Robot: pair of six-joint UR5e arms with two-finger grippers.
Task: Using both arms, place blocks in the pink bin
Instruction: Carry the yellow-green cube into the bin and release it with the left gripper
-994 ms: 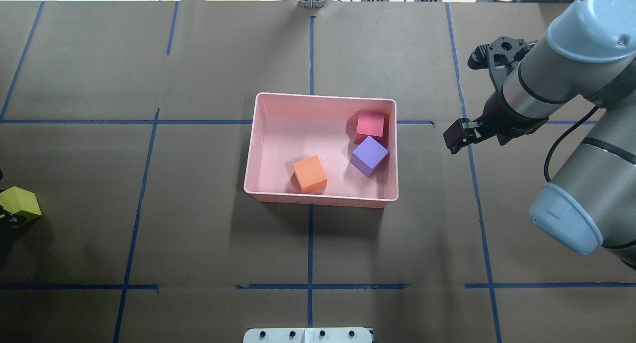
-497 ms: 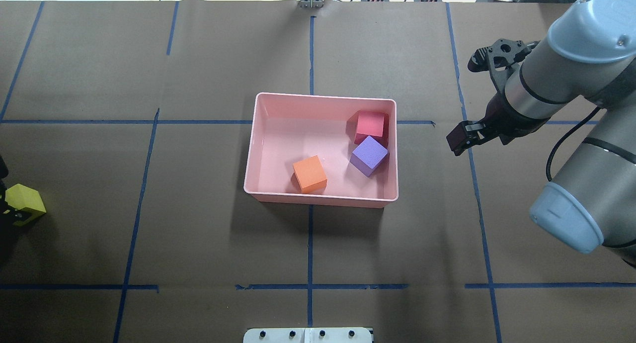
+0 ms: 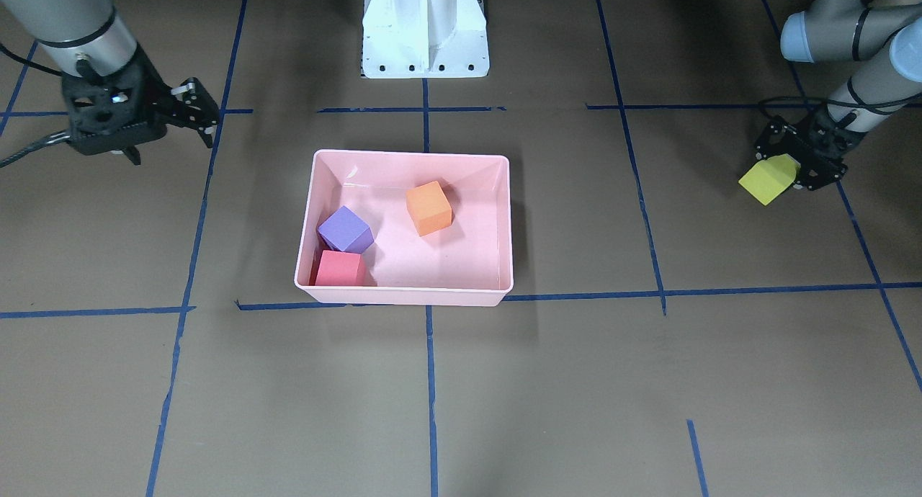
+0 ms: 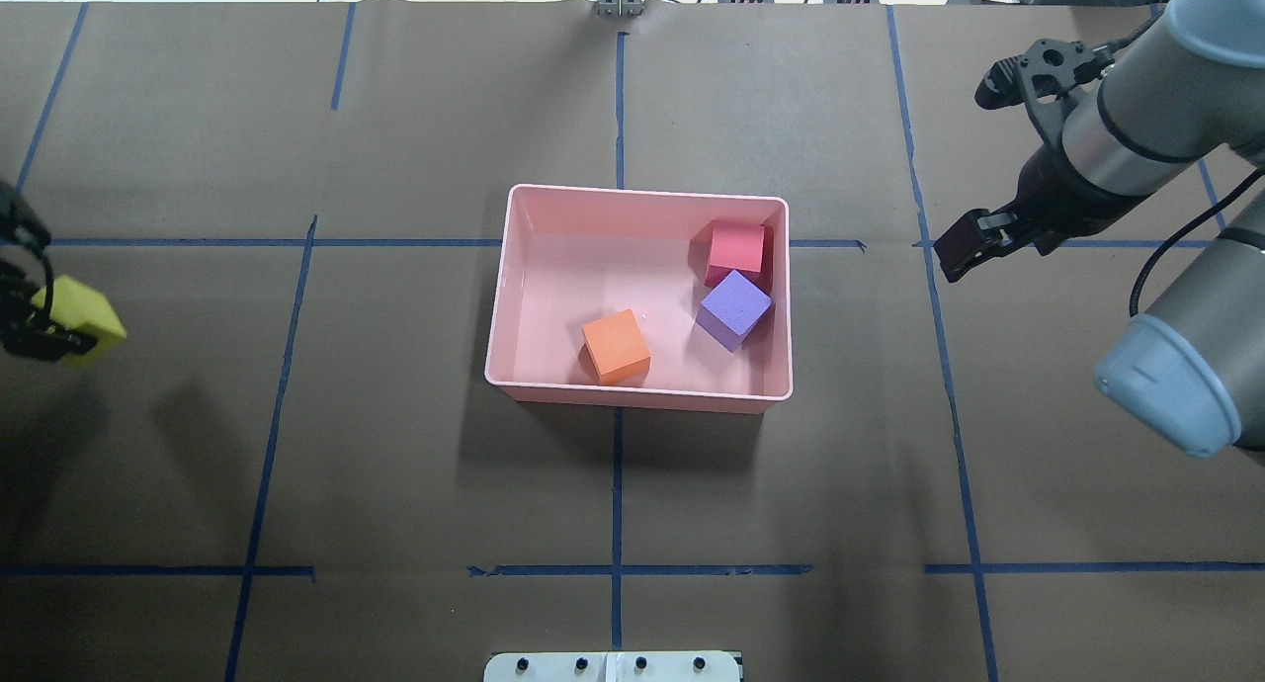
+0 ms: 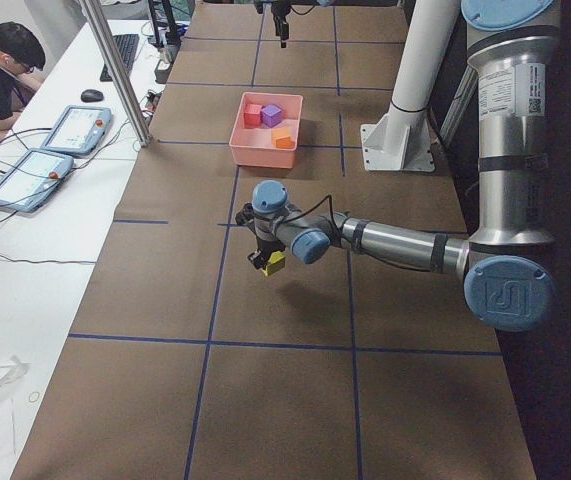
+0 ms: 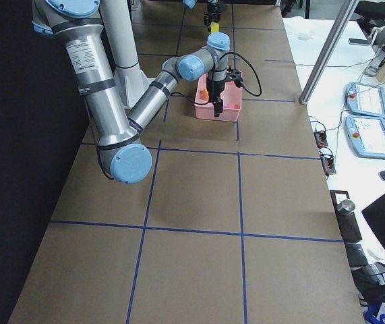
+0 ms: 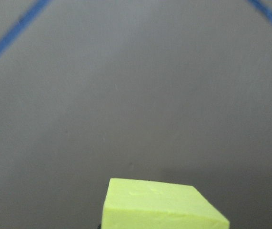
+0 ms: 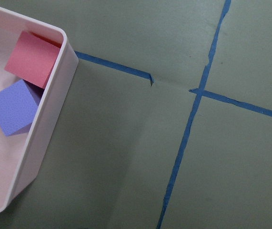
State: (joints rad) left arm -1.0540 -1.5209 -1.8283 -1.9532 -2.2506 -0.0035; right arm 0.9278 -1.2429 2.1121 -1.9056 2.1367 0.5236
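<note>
Since a second ago the yellow-green block (image 4: 87,323) has travelled away from the robot's side of the table and a touch toward the pink bin (image 4: 642,194) - it is off the table, well apart from the bin, pinched in the left gripper (image 3: 789,167), whose jaws are closed on it. The red block (image 4: 736,249), purple block (image 4: 734,308) and orange block (image 4: 616,346) already lie inside. Meanwhile the right gripper (image 3: 202,114) has backed further from the bin, jaws spread and empty. My worry is the hold: most of the cube juts out past the fingers, so a quick swing could pivot it or shake it loose short of the rim. Dropped crooked, it might also bounce off the orange block. Being a cube, it has no long axis - it hangs turned, one corner leading toward the bin.
</note>
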